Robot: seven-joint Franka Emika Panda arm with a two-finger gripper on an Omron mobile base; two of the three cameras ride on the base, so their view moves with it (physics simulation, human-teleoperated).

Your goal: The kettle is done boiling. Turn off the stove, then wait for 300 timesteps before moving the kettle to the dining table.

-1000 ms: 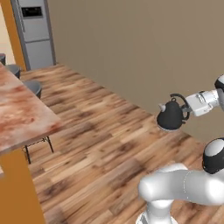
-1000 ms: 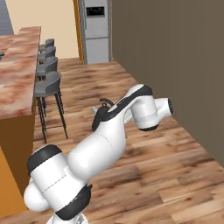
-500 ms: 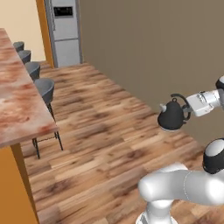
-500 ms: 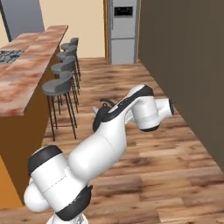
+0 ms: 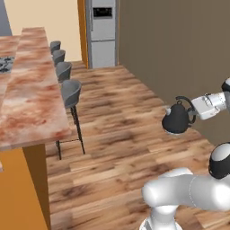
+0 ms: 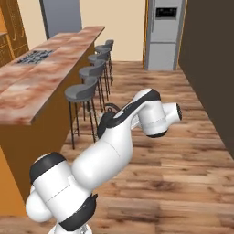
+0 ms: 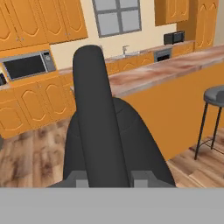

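The small black kettle (image 5: 176, 120) hangs in the air over the wooden floor, right of the base, with my gripper (image 5: 193, 110) shut on its arched handle. In the hand view the handle (image 7: 94, 109) runs up between my fingertips (image 7: 108, 177) and the rounded body (image 7: 140, 148) bulges behind it. The dining table (image 5: 33, 96), a long reddish marbled slab on an orange base, stretches away at the left, well apart from the kettle. It appears as a long bar (image 6: 68, 50) in the right base view. The stove (image 6: 35, 55) lies flat on the worktop beyond it, also at the far left edge (image 5: 4, 64).
A row of grey bar stools (image 5: 69, 90) (image 6: 82, 91) lines the table's near side. A steel fridge (image 5: 103, 31) (image 6: 164, 32) stands at the far end. A dark wall (image 5: 179, 49) runs along the right. Orange cabinets and a microwave (image 7: 26, 65) fill the hand view's background.
Both base views have swung: the table, stools and fridge slid rightward and more of the bar came into sight. The kettle stays in the gripper at the same spot beside the arm.
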